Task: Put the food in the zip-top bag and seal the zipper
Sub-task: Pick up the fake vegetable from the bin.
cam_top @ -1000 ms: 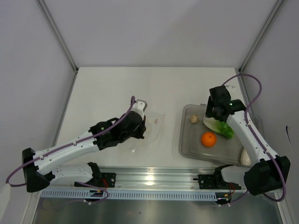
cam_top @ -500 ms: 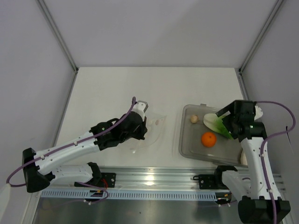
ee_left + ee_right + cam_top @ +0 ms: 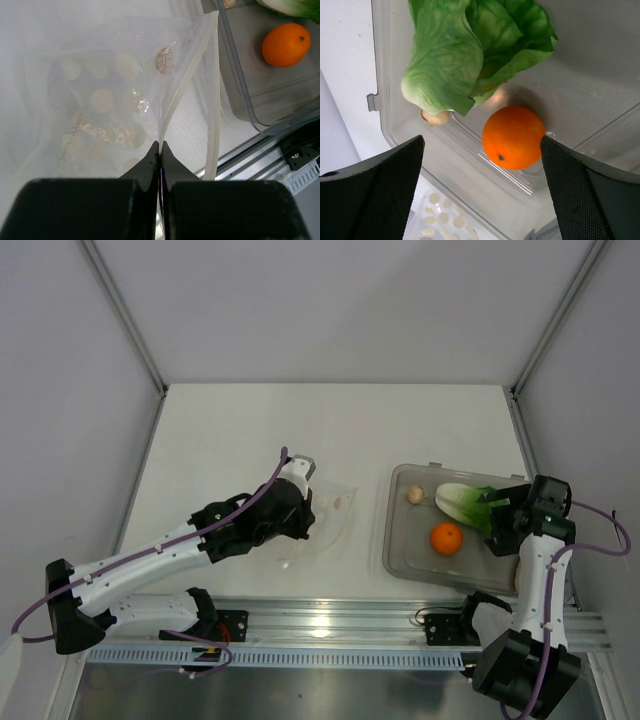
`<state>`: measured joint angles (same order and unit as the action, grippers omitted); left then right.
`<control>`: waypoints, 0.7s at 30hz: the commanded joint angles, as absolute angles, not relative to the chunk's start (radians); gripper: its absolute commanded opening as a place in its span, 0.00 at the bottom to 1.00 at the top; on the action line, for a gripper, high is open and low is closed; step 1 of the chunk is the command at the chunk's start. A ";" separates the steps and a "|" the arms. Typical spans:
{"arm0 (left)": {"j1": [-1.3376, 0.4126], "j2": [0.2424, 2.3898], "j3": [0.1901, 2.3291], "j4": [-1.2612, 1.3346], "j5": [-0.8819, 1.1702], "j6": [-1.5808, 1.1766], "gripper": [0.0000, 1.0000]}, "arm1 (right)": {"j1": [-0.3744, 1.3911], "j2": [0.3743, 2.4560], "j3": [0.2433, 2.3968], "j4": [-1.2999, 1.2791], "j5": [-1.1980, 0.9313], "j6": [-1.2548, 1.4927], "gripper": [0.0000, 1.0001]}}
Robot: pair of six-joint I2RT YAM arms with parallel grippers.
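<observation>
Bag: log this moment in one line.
left gripper: shut on bag | right gripper: open, over tray | orange, lettuce: in tray

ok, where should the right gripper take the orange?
Grip the orange across its widest middle, coming straight down from above. It is round and smooth and lies in the clear tray, so an off-centre pinch would likely slip. Set the fingers of the open right gripper on the sides clear of the lettuce.
</observation>
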<state>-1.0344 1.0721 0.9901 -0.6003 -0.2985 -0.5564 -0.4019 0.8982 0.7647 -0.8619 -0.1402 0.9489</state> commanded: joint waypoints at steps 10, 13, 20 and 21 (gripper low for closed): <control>-1.026 1.055 0.994 -0.563 -0.265 -0.535 0.00 | -0.396 0.968 0.813 -0.727 -0.201 0.631 0.99; -1.026 1.057 0.993 -0.560 -0.262 -0.537 0.01 | -0.342 0.959 0.842 -0.735 -0.150 0.525 0.99; -1.026 1.068 0.982 -0.554 -0.264 -0.540 0.01 | -0.088 1.063 1.018 -0.828 0.082 0.359 0.99; -1.026 1.069 0.982 -0.554 -0.264 -0.540 0.01 | -0.024 1.084 1.037 -0.837 0.103 0.336 0.99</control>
